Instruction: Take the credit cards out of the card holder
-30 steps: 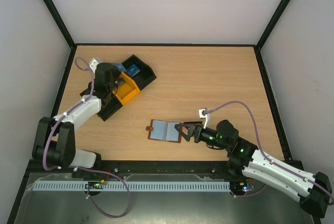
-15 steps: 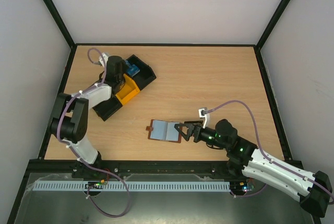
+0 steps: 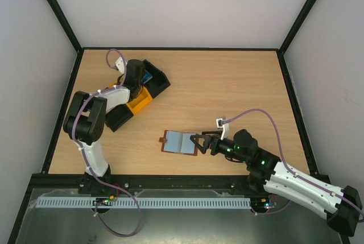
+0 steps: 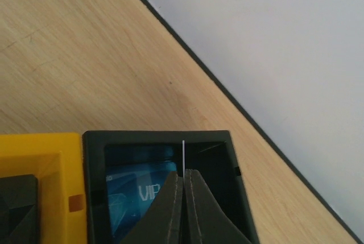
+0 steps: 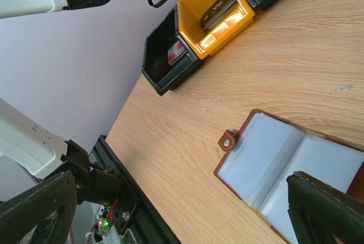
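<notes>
The card holder (image 3: 178, 141) lies open on the table, brown with pale pockets, and also shows in the right wrist view (image 5: 284, 167). My right gripper (image 3: 200, 143) is open at its right edge, with one finger (image 5: 327, 207) over the right panel. My left gripper (image 3: 141, 78) is over the far black tray (image 3: 161, 80). In the left wrist view my left gripper (image 4: 183, 176) is shut on a thin credit card (image 4: 183, 154) seen edge-on. A blue card (image 4: 136, 195) lies in that tray. A dark grey card (image 5: 216, 11) lies in the yellow tray, and a white card with red (image 5: 175, 54) in the near black tray.
Three trays stand in a row at the far left: the far black tray, a yellow tray (image 3: 138, 102) and a near black tray (image 3: 115, 119). A black frame rail (image 3: 182, 48) and white walls bound the table.
My left arm has swung from over the yellow tray to over the far black tray. The right arm and the card holder have not moved.
</notes>
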You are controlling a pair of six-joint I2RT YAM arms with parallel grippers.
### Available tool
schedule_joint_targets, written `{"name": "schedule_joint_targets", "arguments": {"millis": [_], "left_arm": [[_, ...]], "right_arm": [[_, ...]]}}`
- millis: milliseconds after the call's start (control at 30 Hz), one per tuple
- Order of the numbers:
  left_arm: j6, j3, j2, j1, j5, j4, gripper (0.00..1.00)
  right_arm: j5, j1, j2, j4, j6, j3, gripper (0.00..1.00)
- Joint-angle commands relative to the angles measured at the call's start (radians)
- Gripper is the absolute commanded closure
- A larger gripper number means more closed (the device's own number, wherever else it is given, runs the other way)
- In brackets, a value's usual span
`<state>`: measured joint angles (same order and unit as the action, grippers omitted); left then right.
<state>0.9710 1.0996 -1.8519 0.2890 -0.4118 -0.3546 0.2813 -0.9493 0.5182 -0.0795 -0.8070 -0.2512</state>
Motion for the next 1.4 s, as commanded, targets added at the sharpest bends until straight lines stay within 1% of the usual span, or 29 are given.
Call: {"name": "schedule_joint_targets", "arguments": {"millis": [0,133,467,700,1067,1100,1200,1367], "left_arm": [[-0.008,0.037,-0.039,0.009,-0.048,0.012,0.97],[-0.023,0.084,-0.079,0.012,-0.072,0.044,0.97],[-0.055,0.123,-0.132,0.012,-0.123,0.064,0.97],[-0.101,0.186,-0.155,0.022,-0.159,0.106,0.97],[-0.108,0.204,-0.192,0.024,-0.166,0.113,0.97],[-0.107,0.206,-0.195,0.025,-0.166,0.116,0.97],[-0.116,0.213,-0.200,0.025,-0.167,0.121,0.90],[-0.124,0.233,-0.195,0.026,-0.172,0.151,0.90]], "right_arm": [[-0.015,-0.003,-0.006,0.031,0.037,-0.029,0.02],[-0.010,-0.002,-0.007,0.043,0.046,-0.030,0.02],[-0.036,-0.003,-0.064,0.099,0.046,-0.031,0.02],[-0.056,-0.003,-0.073,0.111,0.040,-0.030,0.02],[-0.065,-0.003,-0.055,0.106,0.035,-0.034,0.02],[-0.067,-0.003,-0.055,0.108,0.034,-0.034,0.02],[-0.073,-0.003,-0.056,0.115,0.033,-0.035,0.02],[-0.081,-0.003,-0.052,0.113,0.030,-0.031,0.02]]}}
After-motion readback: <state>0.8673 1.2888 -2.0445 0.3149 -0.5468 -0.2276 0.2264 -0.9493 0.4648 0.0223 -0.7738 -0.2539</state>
